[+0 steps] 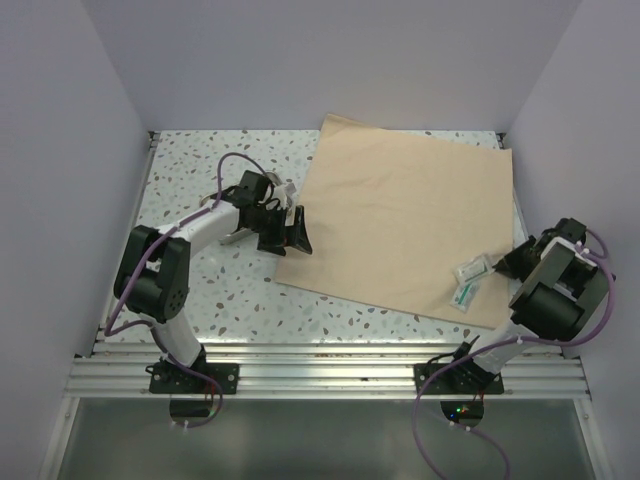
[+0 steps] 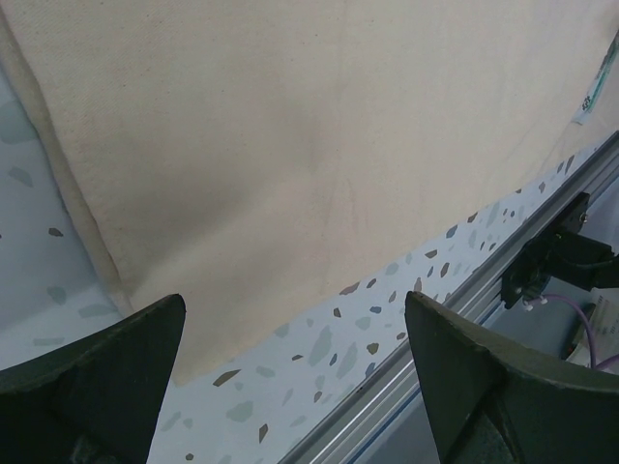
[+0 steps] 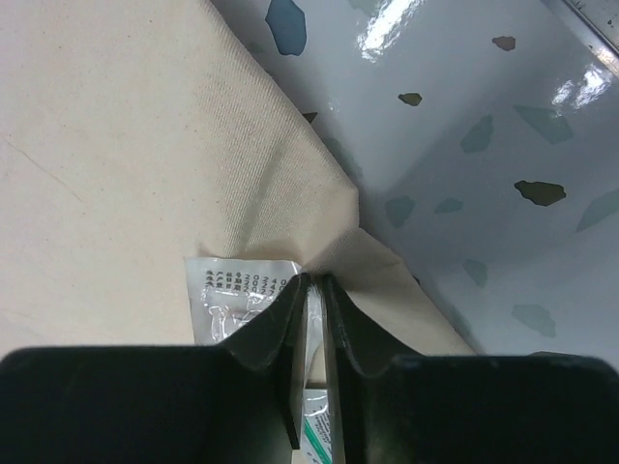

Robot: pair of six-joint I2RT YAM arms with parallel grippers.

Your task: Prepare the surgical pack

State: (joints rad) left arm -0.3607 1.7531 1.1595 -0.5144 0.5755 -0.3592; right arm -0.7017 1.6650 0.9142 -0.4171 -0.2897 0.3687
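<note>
Nearest to me, at about four o'clock on the cloth, the right gripper (image 3: 312, 282) had its jaws drawn almost together on the edge of a packet near the hem of the tan wrap sheet (image 1: 400, 220). It looked like a thin pinch, just the packet's edge. Two small sealed packets (image 1: 468, 280) (gauze, I'd guess, though the print was too small to read) lay on the sheet right against those fingers, and one showed through the slit between them. That was my worry. If the arm lifted or folded the corner, the packets could slide off onto the speckled table (image 1: 200, 170). The cloth might also be nipped in with the packet and dragged along. So shallow a bite could slip off the packet as well.

Farther in, at nine o'clock, the left gripper (image 1: 292, 230) stood wide apart, holding nothing, just above the sheet's edge. A hard pull from the right would likely skew the flat sheet, since nothing anchored it. I saw a metal tray, partly hidden under the left arm.
</note>
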